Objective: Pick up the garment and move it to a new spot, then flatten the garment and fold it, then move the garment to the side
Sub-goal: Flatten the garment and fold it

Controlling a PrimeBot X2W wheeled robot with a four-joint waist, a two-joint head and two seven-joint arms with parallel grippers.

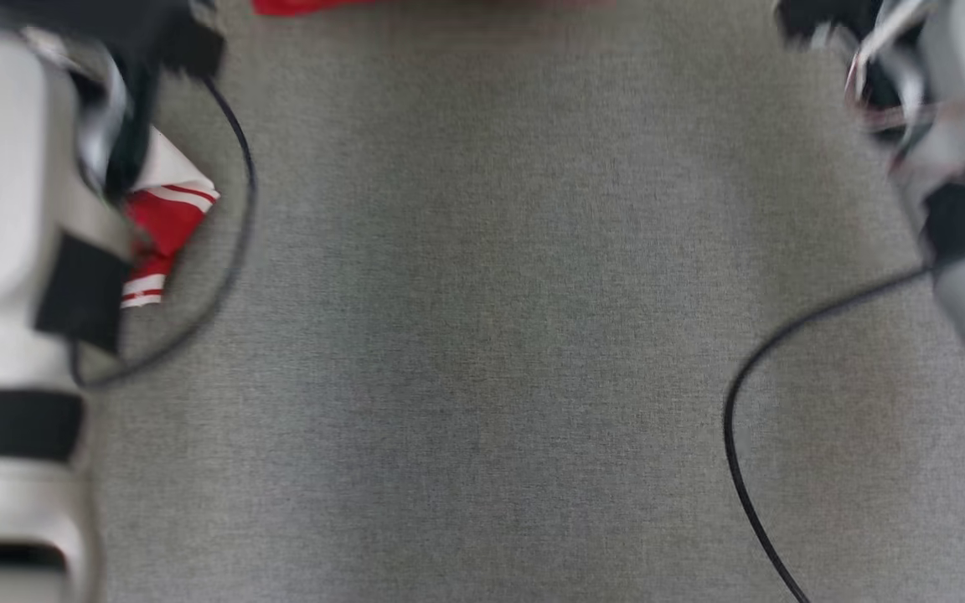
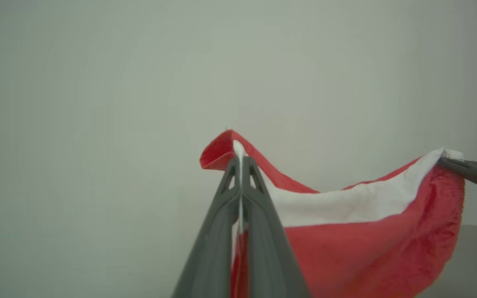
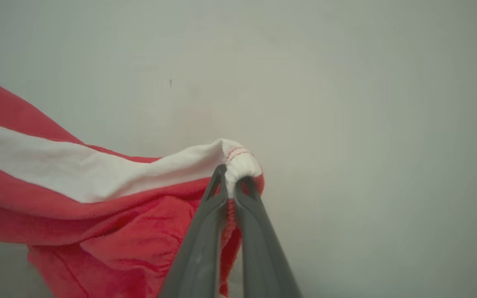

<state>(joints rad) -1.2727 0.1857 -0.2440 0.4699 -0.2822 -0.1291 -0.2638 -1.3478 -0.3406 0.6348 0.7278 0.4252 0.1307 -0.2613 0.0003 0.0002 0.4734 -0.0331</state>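
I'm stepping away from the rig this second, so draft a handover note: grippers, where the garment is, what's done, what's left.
Left gripper: shut on the garment's white-banded edge.
Right gripper: shut on its white-banded corner.
Garment: held up in the air, spread between the two grippers.
Done: pickup.
To do: set it down at the new spot, flatten it, fold it, move it aside.

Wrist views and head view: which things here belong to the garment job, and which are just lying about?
In the job: red fabric garment with a white band; left gripper and right gripper, both shut on its edge; grey woven work surface.
Lying about: thin black cables; red-and-white striped cloth by the left arm, possibly part of the same garment.
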